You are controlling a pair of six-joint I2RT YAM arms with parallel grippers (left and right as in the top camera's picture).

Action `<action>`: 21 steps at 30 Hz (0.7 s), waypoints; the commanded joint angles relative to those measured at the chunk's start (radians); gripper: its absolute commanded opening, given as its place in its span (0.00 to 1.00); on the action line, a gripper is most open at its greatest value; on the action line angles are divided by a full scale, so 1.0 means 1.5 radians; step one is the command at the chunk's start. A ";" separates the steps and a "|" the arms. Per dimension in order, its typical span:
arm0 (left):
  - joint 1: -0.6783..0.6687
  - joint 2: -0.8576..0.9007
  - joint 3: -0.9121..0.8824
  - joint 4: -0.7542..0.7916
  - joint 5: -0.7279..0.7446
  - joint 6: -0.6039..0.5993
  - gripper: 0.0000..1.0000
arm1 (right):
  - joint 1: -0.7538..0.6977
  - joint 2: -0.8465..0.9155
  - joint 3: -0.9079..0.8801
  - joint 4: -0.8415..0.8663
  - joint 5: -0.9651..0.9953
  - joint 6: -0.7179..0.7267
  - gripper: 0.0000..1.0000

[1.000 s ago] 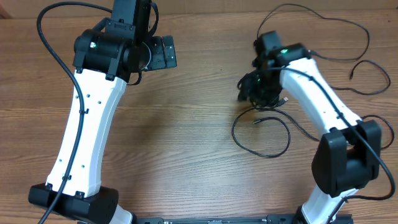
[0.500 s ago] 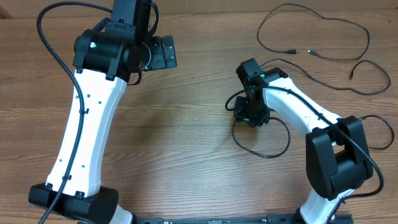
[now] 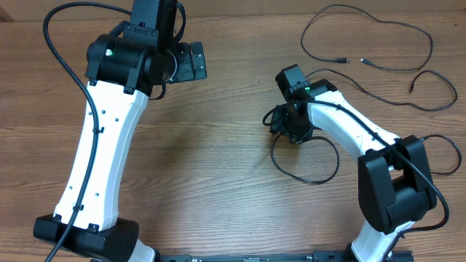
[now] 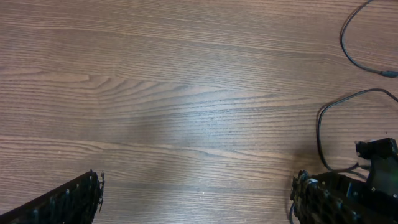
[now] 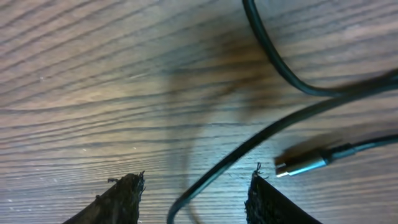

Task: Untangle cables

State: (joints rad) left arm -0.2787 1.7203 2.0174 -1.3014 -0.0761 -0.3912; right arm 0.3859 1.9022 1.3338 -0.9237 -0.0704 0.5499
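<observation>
The right gripper [image 5: 194,200] hangs close over the wooden table [image 5: 93,93], jaws apart. One black cable [image 5: 264,134] passes between its fingertips [image 5: 121,199]; a second cable [image 5: 268,53] curves above. A silver plug [image 5: 298,167] lies near the right fingertip

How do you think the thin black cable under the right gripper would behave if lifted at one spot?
Probably floppy: the cable lies in loose curves on the table, so it should droop either side of a grip. Likely light, being so thin. The silver plug beside it might catch on it.
</observation>
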 commanded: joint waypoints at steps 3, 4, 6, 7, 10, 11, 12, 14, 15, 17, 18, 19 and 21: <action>0.002 0.006 0.008 0.000 -0.006 -0.011 1.00 | -0.002 -0.018 -0.009 0.021 -0.005 0.003 0.46; 0.002 0.006 0.008 0.000 -0.006 -0.011 1.00 | -0.002 -0.018 -0.016 0.028 -0.003 0.003 0.44; 0.002 0.006 0.008 -0.002 -0.006 -0.011 0.99 | -0.002 -0.018 -0.036 0.040 -0.003 0.009 0.39; 0.002 0.006 0.008 -0.003 -0.006 -0.011 1.00 | -0.003 -0.018 -0.042 0.038 0.000 0.020 0.36; 0.002 0.006 0.008 -0.005 -0.006 -0.011 0.99 | -0.003 -0.018 -0.045 0.022 0.007 0.038 0.28; 0.002 0.006 0.008 -0.005 -0.006 -0.011 1.00 | -0.004 -0.018 -0.045 0.022 0.012 0.038 0.26; 0.002 0.006 0.008 -0.004 -0.006 -0.011 1.00 | -0.004 -0.018 -0.045 0.021 0.019 0.038 0.23; 0.002 0.006 0.008 -0.003 -0.006 -0.011 1.00 | -0.005 -0.018 -0.045 0.019 0.030 0.038 0.17; 0.002 0.006 0.008 -0.003 -0.007 -0.011 1.00 | -0.006 -0.018 -0.045 0.018 0.032 0.038 0.13; 0.002 0.006 0.008 -0.002 -0.007 -0.011 1.00 | -0.011 -0.018 -0.044 0.010 0.032 0.041 0.04; 0.002 0.006 0.008 -0.002 -0.007 -0.011 0.99 | -0.016 -0.018 -0.041 -0.004 0.036 0.054 0.04; 0.002 0.006 0.008 -0.002 -0.007 -0.011 1.00 | -0.021 -0.018 -0.038 -0.014 0.037 0.055 0.04; 0.002 0.006 0.008 -0.002 -0.007 -0.011 1.00 | -0.032 -0.018 -0.031 -0.037 0.037 0.055 0.04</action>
State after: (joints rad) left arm -0.2787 1.7203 2.0174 -1.3090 -0.0761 -0.3912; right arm 0.3676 1.9018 1.2682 -0.9470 -0.0391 0.6117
